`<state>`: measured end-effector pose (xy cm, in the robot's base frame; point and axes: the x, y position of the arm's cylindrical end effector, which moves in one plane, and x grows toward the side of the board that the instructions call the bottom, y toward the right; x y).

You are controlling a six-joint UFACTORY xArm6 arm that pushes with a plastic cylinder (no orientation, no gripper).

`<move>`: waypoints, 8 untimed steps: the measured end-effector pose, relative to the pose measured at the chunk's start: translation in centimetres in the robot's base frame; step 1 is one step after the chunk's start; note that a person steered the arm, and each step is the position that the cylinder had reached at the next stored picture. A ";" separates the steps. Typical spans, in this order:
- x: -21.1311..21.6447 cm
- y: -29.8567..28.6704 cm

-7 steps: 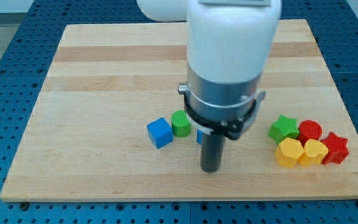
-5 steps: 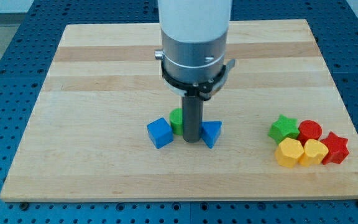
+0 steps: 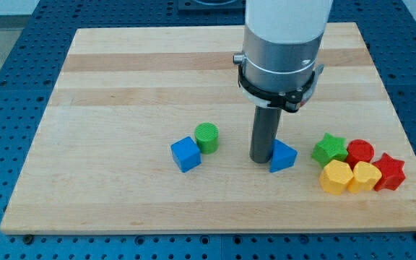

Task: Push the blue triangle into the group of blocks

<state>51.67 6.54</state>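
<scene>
The blue triangle (image 3: 283, 156) lies on the wooden board at the lower middle right. My tip (image 3: 262, 158) touches its left side. To its right sits the group: a green star (image 3: 329, 148), a red cylinder (image 3: 360, 152), a red star (image 3: 389, 171), a yellow hexagon (image 3: 336, 177) and a yellow block (image 3: 365, 176). A short gap separates the triangle from the green star.
A blue cube (image 3: 185, 154) and a green cylinder (image 3: 207, 137) sit together left of my tip. The wooden board (image 3: 121, 87) lies on a blue perforated table; its bottom edge runs close below the blocks.
My tip moved from the bottom of the board to the triangle's left side and pushed it rightward, away from the blue cube and green cylinder and toward the group.
</scene>
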 end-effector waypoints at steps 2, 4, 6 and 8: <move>0.0 3.8; 0.0 5.5; -3.2 2.7; -11.4 -3.3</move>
